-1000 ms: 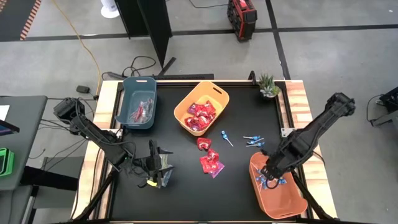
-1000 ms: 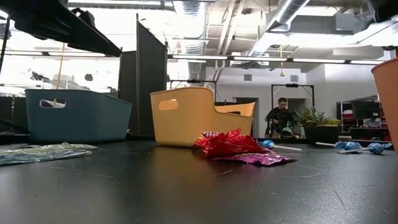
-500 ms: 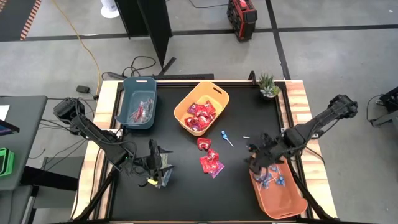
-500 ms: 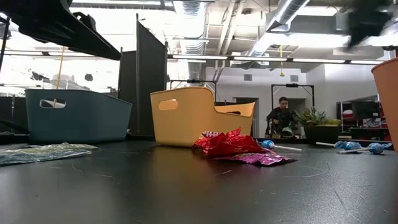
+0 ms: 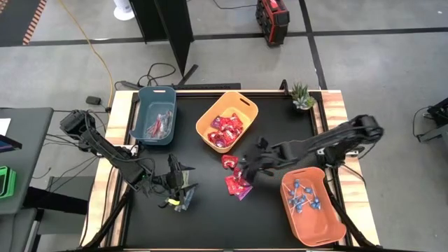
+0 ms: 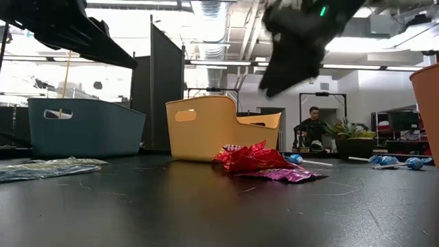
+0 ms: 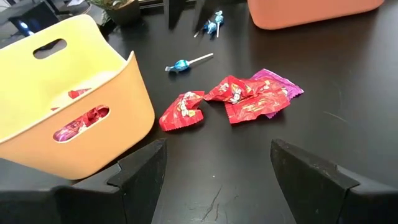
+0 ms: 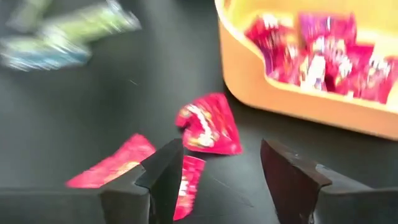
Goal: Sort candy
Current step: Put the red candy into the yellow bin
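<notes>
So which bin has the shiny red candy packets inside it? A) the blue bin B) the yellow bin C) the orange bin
B: the red packets lie piled in the yellow bin in the high view. The blue bin holds thin stick packets and the orange bin holds blue lollipops.

Red packets (image 7: 233,102) lie on the black table (image 7: 348,81). The yellow bin (image 7: 68,106) sits at their nine o'clock. A blue lollipop (image 7: 182,65) lies at eleven.
</notes>
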